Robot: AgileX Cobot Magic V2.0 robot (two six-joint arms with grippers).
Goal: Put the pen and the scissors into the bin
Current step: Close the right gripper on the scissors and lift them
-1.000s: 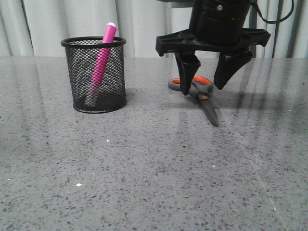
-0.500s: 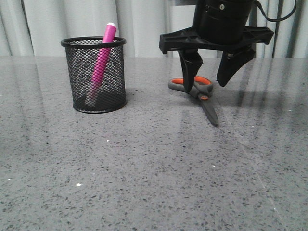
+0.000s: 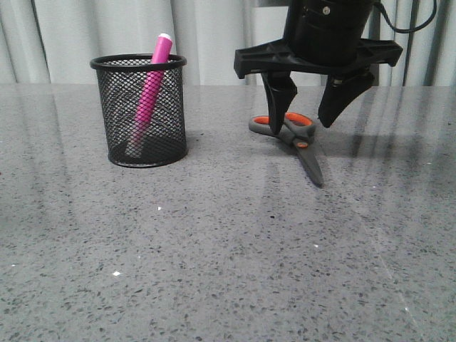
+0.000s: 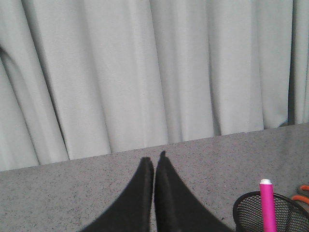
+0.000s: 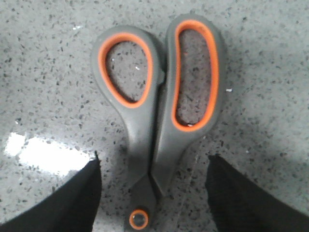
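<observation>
The magenta pen [image 3: 150, 92] leans inside the black mesh bin [image 3: 142, 112] at the left of the table; its pale tip [image 4: 266, 182] pokes above the bin's rim [image 4: 251, 200] in the left wrist view. The grey scissors [image 3: 292, 139] with orange-lined loops lie flat on the table at the right. My right gripper [image 3: 308, 122] hangs open just above them, one finger on each side of the handles near the pivot [image 5: 139, 219]. My left gripper [image 4: 154, 162] is shut on nothing, off to the left of the bin.
The speckled grey tabletop [image 3: 228, 249] runs back to pale curtains [image 3: 85, 35]. A dark cable [image 3: 410, 25] loops behind the right arm.
The right gripper has barely moved over the scissors' handles, staying open. Pen, bin and scissors have not moved.
</observation>
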